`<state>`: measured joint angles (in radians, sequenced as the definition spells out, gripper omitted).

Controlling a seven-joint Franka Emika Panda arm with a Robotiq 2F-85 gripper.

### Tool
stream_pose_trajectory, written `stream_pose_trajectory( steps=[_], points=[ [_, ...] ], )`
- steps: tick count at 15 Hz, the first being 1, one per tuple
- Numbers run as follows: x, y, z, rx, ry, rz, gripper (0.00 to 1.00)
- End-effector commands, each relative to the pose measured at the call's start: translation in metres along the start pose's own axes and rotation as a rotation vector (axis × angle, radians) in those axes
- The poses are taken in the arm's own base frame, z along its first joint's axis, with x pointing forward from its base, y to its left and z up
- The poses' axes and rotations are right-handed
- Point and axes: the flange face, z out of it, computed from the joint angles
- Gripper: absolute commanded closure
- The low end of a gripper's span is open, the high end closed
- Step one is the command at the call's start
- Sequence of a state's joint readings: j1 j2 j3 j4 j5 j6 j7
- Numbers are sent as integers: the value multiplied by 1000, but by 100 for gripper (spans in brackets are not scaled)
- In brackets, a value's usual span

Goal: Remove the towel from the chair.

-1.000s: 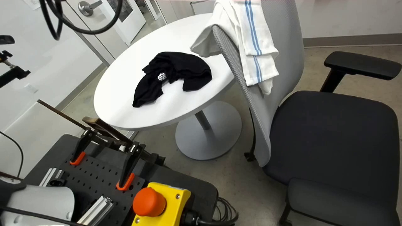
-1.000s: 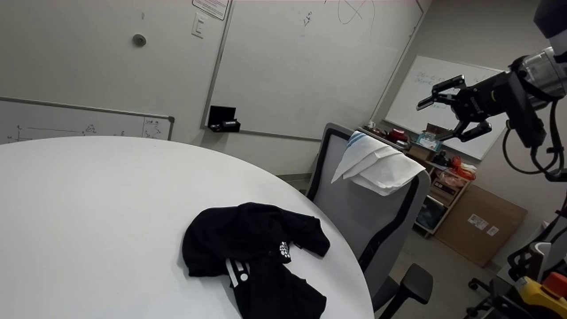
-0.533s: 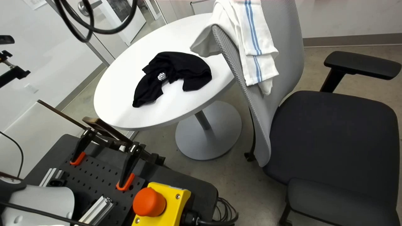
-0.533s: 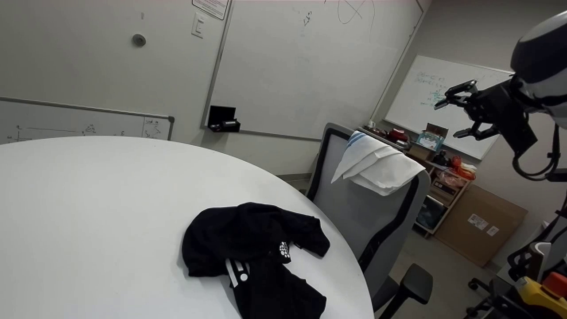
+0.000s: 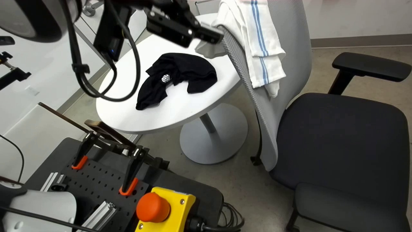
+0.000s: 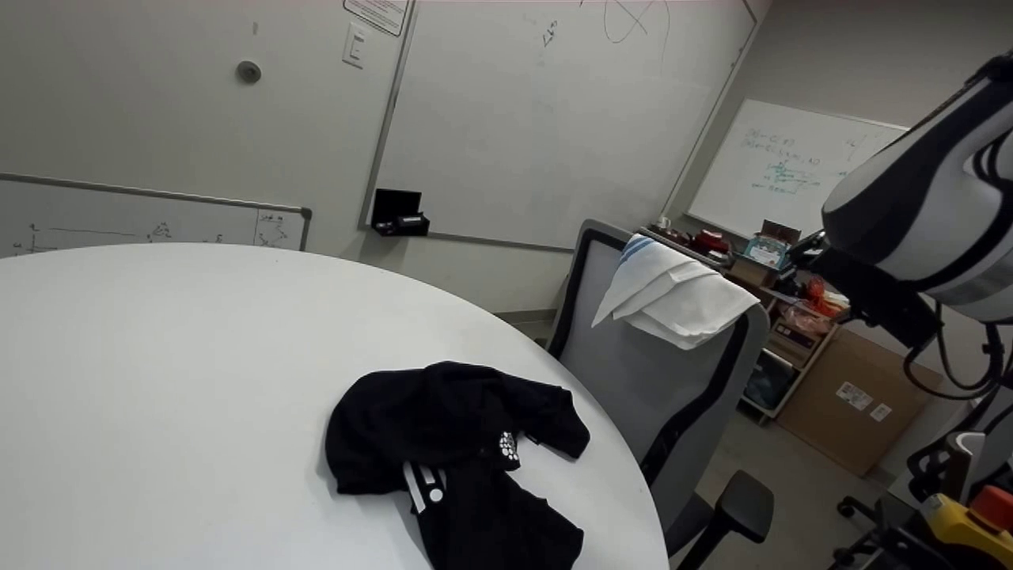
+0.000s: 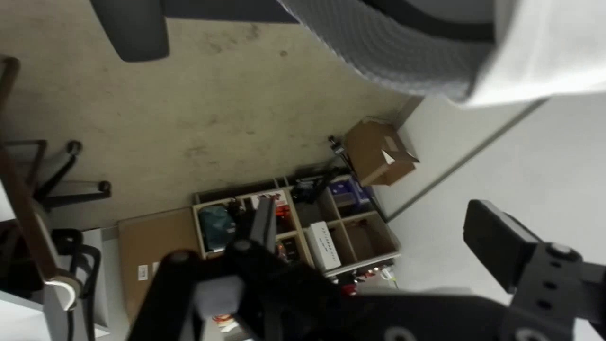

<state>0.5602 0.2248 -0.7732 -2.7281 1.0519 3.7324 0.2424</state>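
Draping the chair (image 5: 328, 138), the towel (image 5: 257, 48) lies outside the parted jaws.

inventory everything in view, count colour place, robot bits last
Round pedestal table: one, white, both exterior views
Crumpled fabric garment: one, black, on the table
Mesh-backed office chair: one, grey and black, beside the table
Striped cloth towel: one, white and blue, draped over the chair
Flat perforated plate: one, black, in an exterior view
Slim clamps: two, black and orange, on the plate
Box with round button: one, yellow and orange, beside the plate
Flat whiteboards: at least three, white, in an exterior view
Wooden compartment shelf: one, tan, wrist view
Cardboard pieces: at least two, brown, near the shelf
Rounded robot arm: one, white and black, both exterior views
Fingers: two, black, apart, in the wrist view
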Motion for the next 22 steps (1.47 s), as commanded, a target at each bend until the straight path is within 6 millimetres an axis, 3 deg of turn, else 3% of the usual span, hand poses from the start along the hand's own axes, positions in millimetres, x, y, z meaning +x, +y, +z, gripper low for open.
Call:
stream_pose_trajectory(
  steps=[1, 5, 11, 16, 22],
  points=[
    [-48, -7, 44, -138, -121, -19, 0],
    [-70, -43, 46, -76, -272, -31, 0],
    [-63, -88, 28, 41, -341, -25, 0],
    [-56, -97, 12, 97, -366, -45, 0],
    [-42, -86, 18, 89, -339, -83, 1]
  ],
)
